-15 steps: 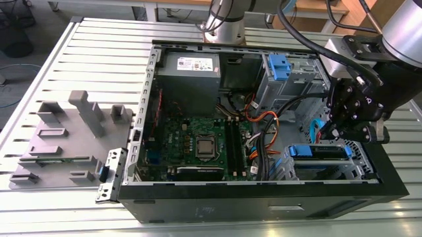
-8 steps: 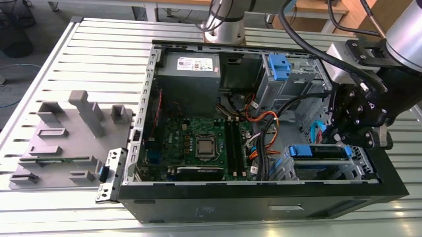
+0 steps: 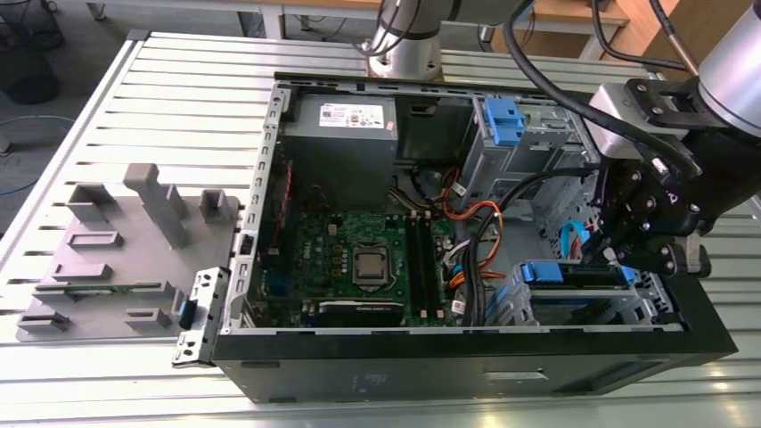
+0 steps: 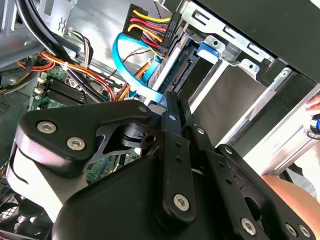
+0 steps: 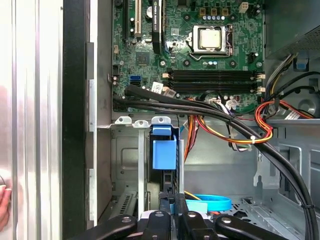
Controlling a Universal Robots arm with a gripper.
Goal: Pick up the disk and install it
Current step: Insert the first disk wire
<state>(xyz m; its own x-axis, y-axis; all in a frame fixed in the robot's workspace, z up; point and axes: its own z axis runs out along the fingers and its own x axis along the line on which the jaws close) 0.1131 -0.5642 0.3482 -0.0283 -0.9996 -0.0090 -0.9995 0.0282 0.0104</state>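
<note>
The disk [image 3: 573, 273] stands on edge in the low metal drive bay [image 3: 648, 303] at the near corner of the open computer case, on the exterior view's right. Its blue bracket [image 5: 164, 152] shows along the upper edge, and in the second wrist view the disk [image 4: 177, 67] sits between the bay's silver rails. My gripper [image 3: 618, 259] hangs just above the bay. Both wrist views show its black fingers [image 4: 171, 112] closed on the end of the disk. The gripper [image 5: 172, 200] lines up with the bracket.
The motherboard [image 3: 356, 259] lies in the case's middle, with black and orange cable bundles [image 5: 225, 125] and a blue flat cable [image 4: 132, 75] beside the bay. A tall cage with a blue clip [image 3: 505, 120] and a grey power supply [image 3: 339, 134] stand at the back. A person's hand [image 4: 314, 107] is near the case's outer wall.
</note>
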